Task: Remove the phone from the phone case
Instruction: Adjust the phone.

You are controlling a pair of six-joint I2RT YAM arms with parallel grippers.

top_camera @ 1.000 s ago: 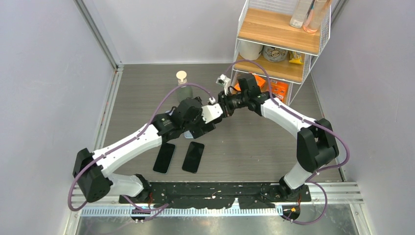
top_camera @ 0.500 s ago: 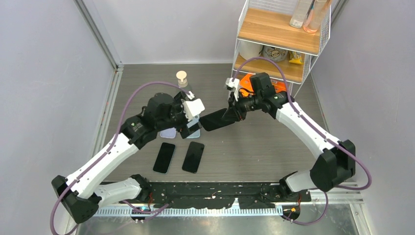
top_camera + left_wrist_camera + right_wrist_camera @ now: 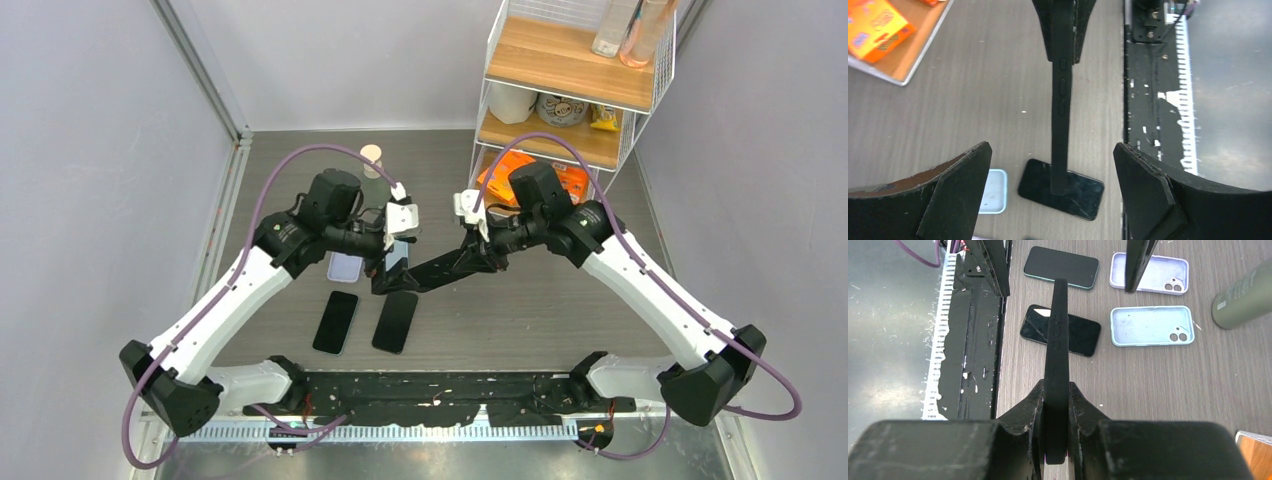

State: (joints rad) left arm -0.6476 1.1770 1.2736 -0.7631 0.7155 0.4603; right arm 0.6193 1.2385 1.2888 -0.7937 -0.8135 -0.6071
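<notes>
My right gripper [image 3: 480,256] is shut on one end of the black cased phone [image 3: 425,272] and holds it edge-on above the table, buttons showing in the right wrist view [image 3: 1056,335]. My left gripper [image 3: 388,262] is open, and its fingers [image 3: 960,192] stand on either side of the cased phone's free end [image 3: 1061,110] without touching it. In the right wrist view my right gripper [image 3: 1056,390] pinches the case's flat faces.
Two bare black phones [image 3: 335,322] [image 3: 395,320] lie near the front edge. A lavender case [image 3: 1153,274] and a light blue case [image 3: 1152,326] lie empty behind them. A green bottle [image 3: 1245,295] stands beyond, and a wire shelf [image 3: 570,90] with an orange box [image 3: 875,30] is at the back right.
My right gripper has brought the cased phone up and toward the front. My left gripper has swung round so that its open fingers straddle the phone's free end.
</notes>
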